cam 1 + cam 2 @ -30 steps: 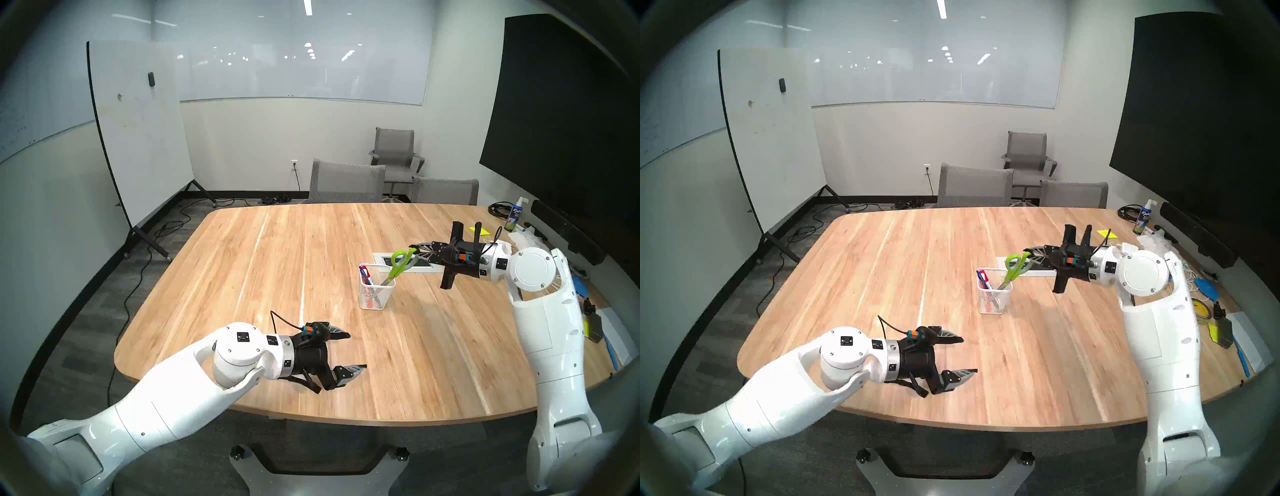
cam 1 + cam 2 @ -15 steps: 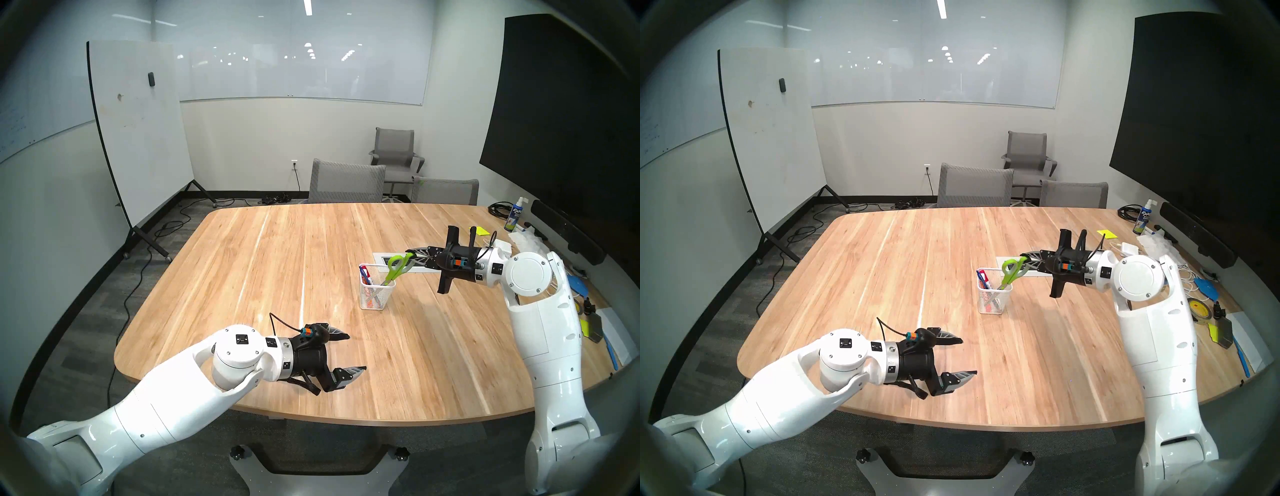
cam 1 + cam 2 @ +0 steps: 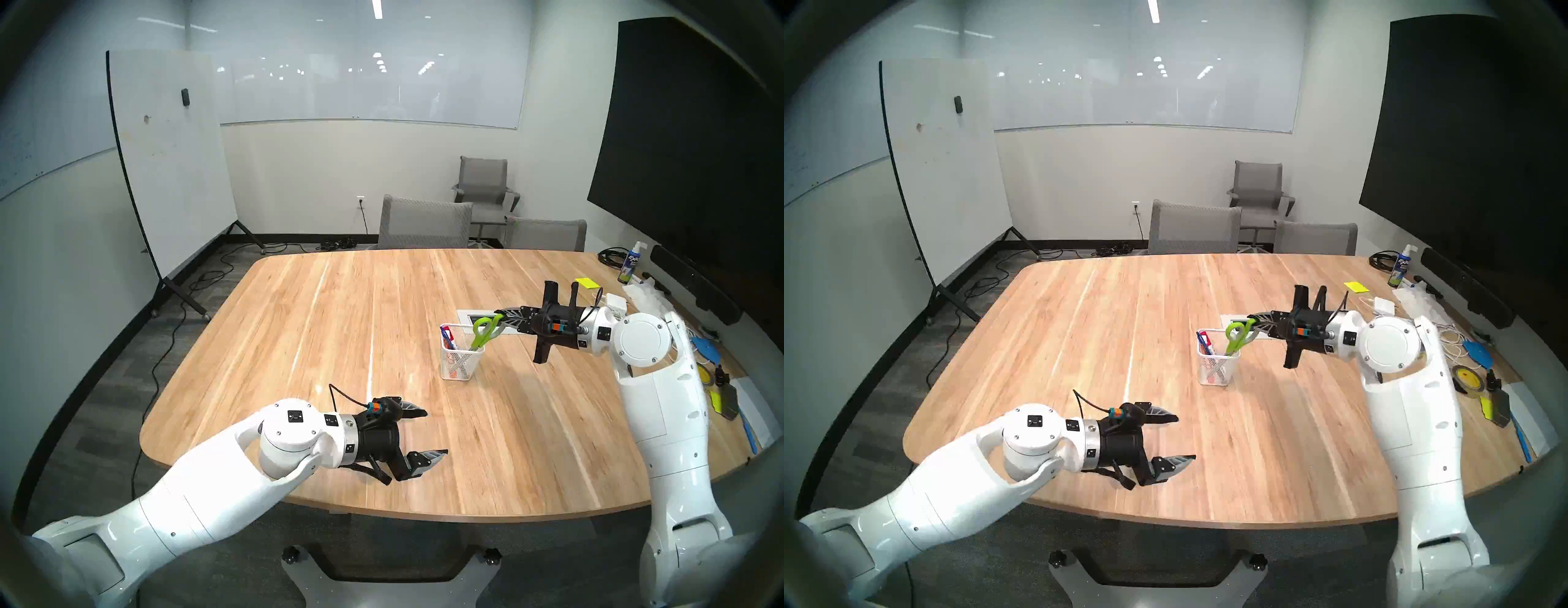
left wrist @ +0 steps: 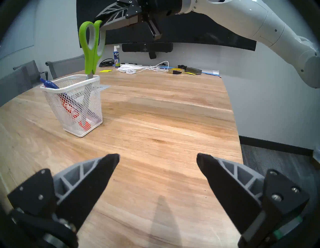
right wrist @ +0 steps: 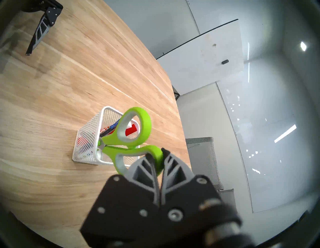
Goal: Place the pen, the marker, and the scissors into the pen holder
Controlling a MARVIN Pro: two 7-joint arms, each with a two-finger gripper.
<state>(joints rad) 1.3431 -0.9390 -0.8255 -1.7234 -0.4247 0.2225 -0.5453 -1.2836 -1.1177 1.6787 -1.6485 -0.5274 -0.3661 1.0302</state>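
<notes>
The white mesh pen holder (image 3: 461,361) (image 3: 1217,369) stands on the table's right half. Green-handled scissors (image 3: 483,333) (image 4: 90,46) (image 5: 135,131) stand in it blades down, handles sticking out above the rim. My right gripper (image 3: 500,315) (image 5: 158,153) is shut on the scissors' smaller handle loop, reaching in from the right. A blue pen (image 3: 445,336) (image 4: 49,84) and a white marker (image 4: 69,107) with a red cap (image 5: 131,130) lean inside the holder. My left gripper (image 3: 437,431) (image 4: 158,155) hovers open and empty near the table's front edge, well short of the holder.
A white inset plate (image 3: 473,317) lies in the table just behind the holder. Along the right edge lie a spray bottle (image 3: 631,263), a yellow note (image 3: 585,282), white cables (image 4: 150,66) and a tape roll (image 3: 1467,378). Grey chairs (image 3: 424,223) stand behind the table.
My right gripper has moved down and a little left with the scissors, whose blades now sit deeper in the holder and stand straighter. The left arm has barely moved.
</notes>
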